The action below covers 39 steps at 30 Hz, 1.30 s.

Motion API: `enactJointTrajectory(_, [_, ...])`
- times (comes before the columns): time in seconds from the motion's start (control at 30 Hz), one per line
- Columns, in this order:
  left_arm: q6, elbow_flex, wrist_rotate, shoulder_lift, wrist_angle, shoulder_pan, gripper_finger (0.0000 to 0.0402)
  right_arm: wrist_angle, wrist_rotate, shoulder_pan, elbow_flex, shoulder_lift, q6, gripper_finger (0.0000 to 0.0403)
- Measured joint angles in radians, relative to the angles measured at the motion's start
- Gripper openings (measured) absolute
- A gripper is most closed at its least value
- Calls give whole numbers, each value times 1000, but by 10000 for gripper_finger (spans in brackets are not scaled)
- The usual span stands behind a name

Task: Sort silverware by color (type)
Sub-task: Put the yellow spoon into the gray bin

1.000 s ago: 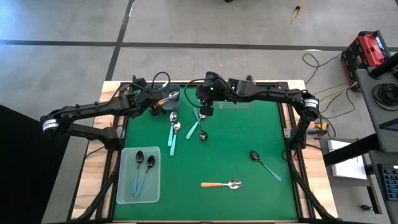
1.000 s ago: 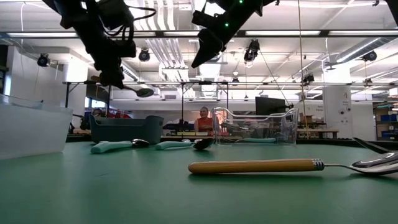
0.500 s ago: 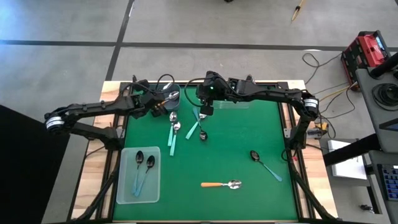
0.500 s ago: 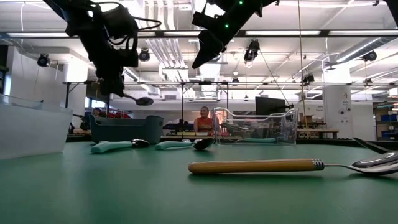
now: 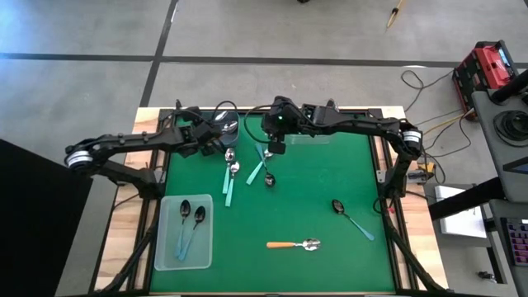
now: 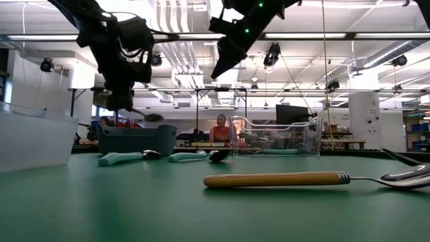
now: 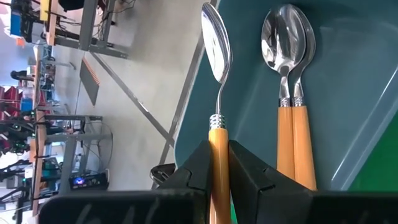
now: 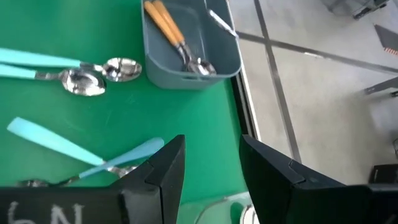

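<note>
Your left claw [image 7: 219, 163] is clamped on the orange handle of a spoon [image 7: 216, 93] and hangs over the grey bin [image 5: 224, 125] at the bench's [image 5: 330, 190] far left corner; the spoon's bowl points out over the bin's rim. Two more orange spoons [image 7: 289, 74] lie side by side inside that bin.

Your right claw [image 5: 275, 147] hangs above the far middle of the bench, its fingers [image 8: 165, 171] parted around nothing, over a crossed pair of teal spoons [image 5: 263, 169]. Between the two claws lies a second teal pair [image 5: 230, 173], bowls toward the bin, handles toward you.

The clear bin [image 6: 272, 136] stands on the far edge, just beside the right claw.

In the white tray [image 5: 184, 233] at the near left corner, two dark spoons [image 5: 191, 216] lie side by side. A third dark spoon [image 5: 349, 216] lies on the right half of the bench, and one orange spoon [image 5: 295, 244] lies near the front edge, bowl to the right, well apart from all bins.
</note>
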<state>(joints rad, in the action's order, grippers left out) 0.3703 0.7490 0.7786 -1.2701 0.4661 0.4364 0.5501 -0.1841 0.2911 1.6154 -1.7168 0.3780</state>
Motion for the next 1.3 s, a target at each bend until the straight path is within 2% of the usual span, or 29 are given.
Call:
enactJointTrajectory(0.43, [43,2,-2,-21,20,7,16,23,0,11,0,0,-1,144])
enactJointTrajectory(0.57, [44,2,-80,-21,22,7,16,23,0,11,0,0,-1,144])
enactJointTrajectory(0.73, [61,2,-93,-21,8,6,16,22,0,11,0,1,-2,144])
enactJointTrajectory(0.9, [66,2,-169,-21,9,5,16,23,0,11,0,2,-12,144])
enactJointTrajectory(1.17, [66,2,-170,-27,6,6,22,20,1,11,0,2,0,144])
enactJointTrajectory(1.3, [66,2,-208,-55,4,6,19,17,1,11,0,2,-2,144])
